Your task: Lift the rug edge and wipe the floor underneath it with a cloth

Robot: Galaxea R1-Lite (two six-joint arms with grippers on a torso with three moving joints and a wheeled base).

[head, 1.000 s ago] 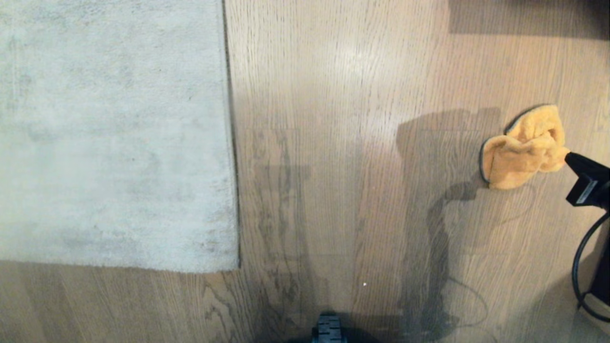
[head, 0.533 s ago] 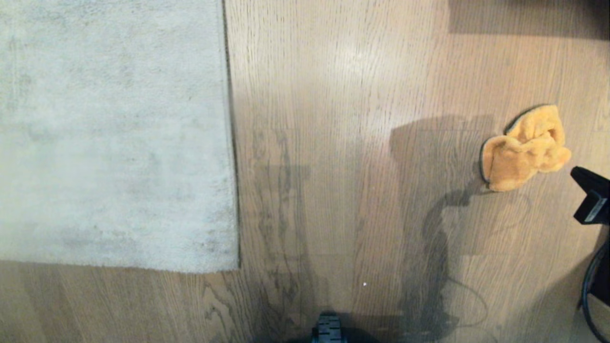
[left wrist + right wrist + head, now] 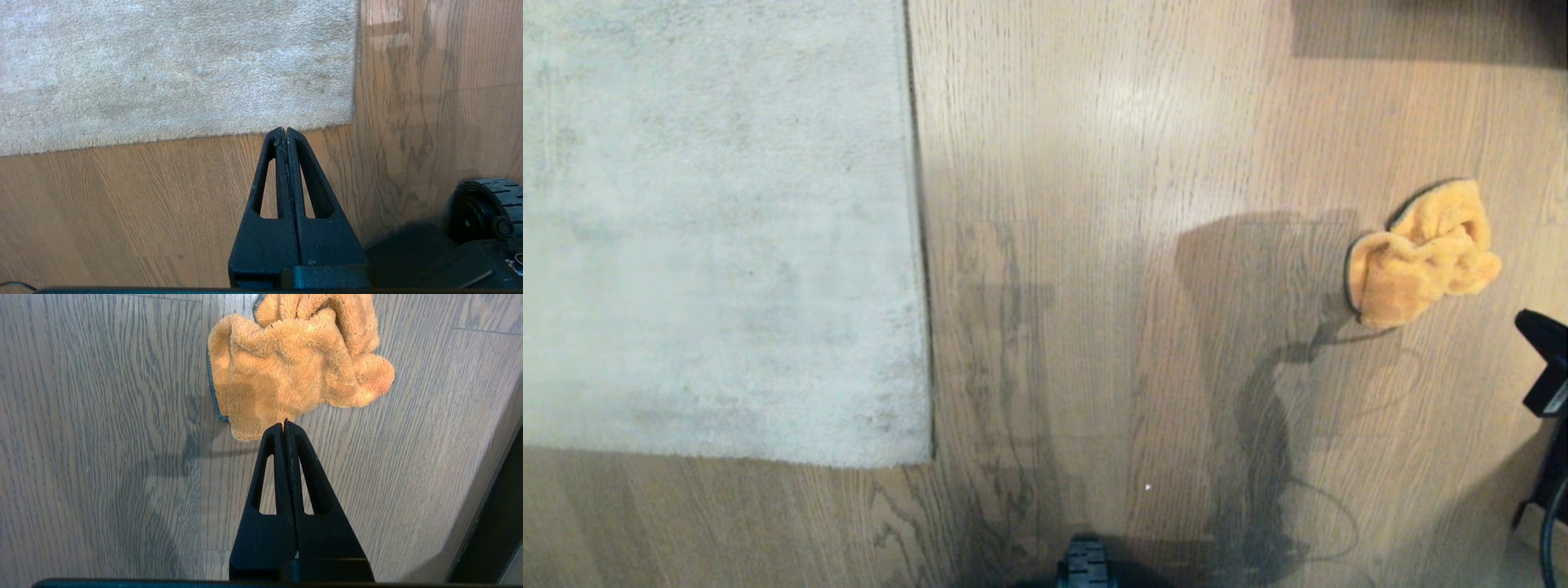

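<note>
1. Rug edge [image 3: 920,245]: the straight border runs up the left half of the head view and meets a square corner near the lower left, where the pale grey pile lies flat on the floor [image 3: 1094,204].
2. In the left wrist view the same rug corner [image 3: 347,118] lies flat too, with bare oak-look planks on two sides of it.
3. Cloth [image 3: 1421,253]: the orange-yellow microfibre piece sits crumpled on the floor at the right of the head view, well apart from the rug, with its dark trim showing along one side.
4. Right end effector [image 3: 285,424]: its two black fingers are pressed together with nothing between them. In the right wrist view the tips point at the near border of the cloth [image 3: 294,367]; whether they touch it cannot be told from that view.
5. In the head view only a black part of the right arm [image 3: 1547,367] shows at the right border, below the cloth and clear of it, with a dark cable beneath it.
6. Left end effector [image 3: 285,130]: fingers closed on nothing, held above bare floor with the tips pointing toward the rug's near border.
7. A black wheel [image 3: 486,208] of the base shows beside the left end effector in the left wrist view.
</note>
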